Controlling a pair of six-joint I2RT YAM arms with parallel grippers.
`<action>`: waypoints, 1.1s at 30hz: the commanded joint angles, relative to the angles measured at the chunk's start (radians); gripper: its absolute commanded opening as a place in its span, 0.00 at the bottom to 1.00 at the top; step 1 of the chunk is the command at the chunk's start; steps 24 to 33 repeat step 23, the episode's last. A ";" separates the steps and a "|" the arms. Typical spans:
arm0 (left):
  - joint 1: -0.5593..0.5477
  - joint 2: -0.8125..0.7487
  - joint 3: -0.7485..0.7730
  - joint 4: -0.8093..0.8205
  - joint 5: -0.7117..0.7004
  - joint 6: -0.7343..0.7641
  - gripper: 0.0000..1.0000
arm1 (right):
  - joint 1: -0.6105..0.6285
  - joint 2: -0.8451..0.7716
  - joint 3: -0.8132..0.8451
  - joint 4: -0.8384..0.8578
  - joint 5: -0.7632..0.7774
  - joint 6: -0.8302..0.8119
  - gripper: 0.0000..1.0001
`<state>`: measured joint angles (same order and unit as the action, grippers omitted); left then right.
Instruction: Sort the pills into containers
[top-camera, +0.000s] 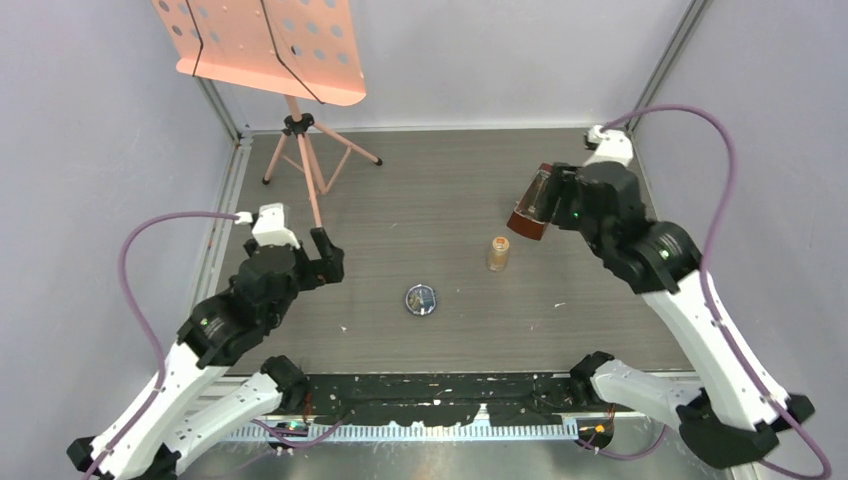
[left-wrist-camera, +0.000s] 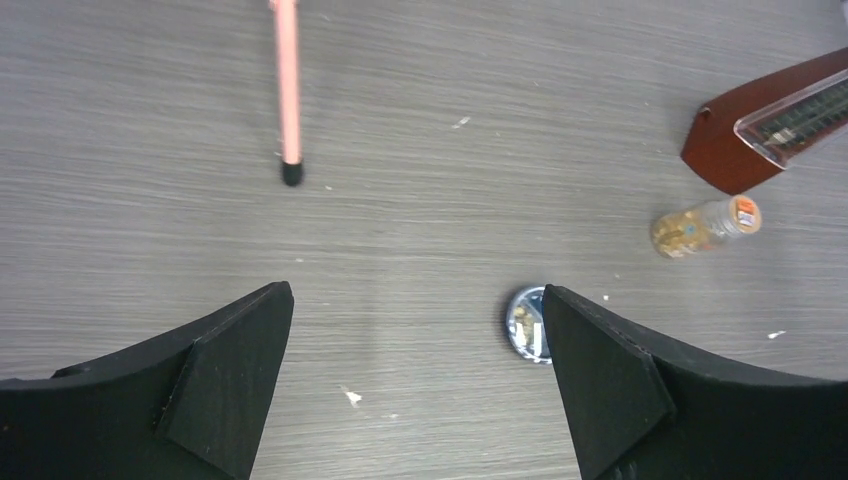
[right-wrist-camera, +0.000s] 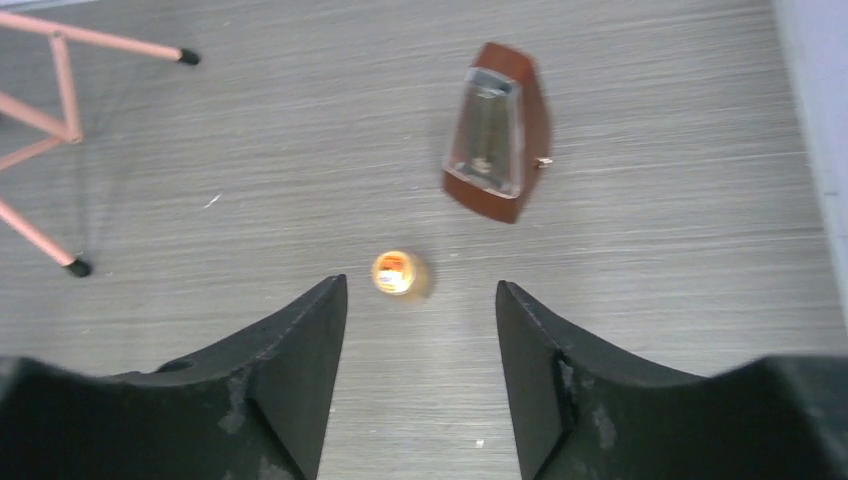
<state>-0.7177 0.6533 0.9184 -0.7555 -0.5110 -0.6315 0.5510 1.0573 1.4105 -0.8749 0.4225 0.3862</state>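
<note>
The dark-blue dish lies mid-table with yellowish pills in it. In the left wrist view the dish is half hidden behind my right-hand finger. The amber bottle stands upright to the dish's right, and tan pills show through its side. Its orange-and-white top is seen from above. My left gripper is open and empty, above the table left of the dish. My right gripper is open and empty, high above the table near the bottle.
A brown metronome stands beyond the bottle, under my right arm. A pink music stand stands at the back left, and one foot is near my left gripper. White flecks lie on the table. Walls close in left, right and back.
</note>
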 joint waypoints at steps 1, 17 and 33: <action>0.004 -0.059 0.080 -0.176 -0.126 0.114 0.99 | -0.009 -0.130 -0.045 -0.055 0.214 0.002 0.73; 0.004 -0.227 0.089 -0.234 -0.152 0.131 0.99 | -0.010 -0.489 -0.046 -0.085 0.682 0.023 0.95; 0.004 -0.219 0.072 -0.210 -0.098 0.167 0.99 | -0.010 -0.466 -0.061 -0.056 0.617 0.030 0.95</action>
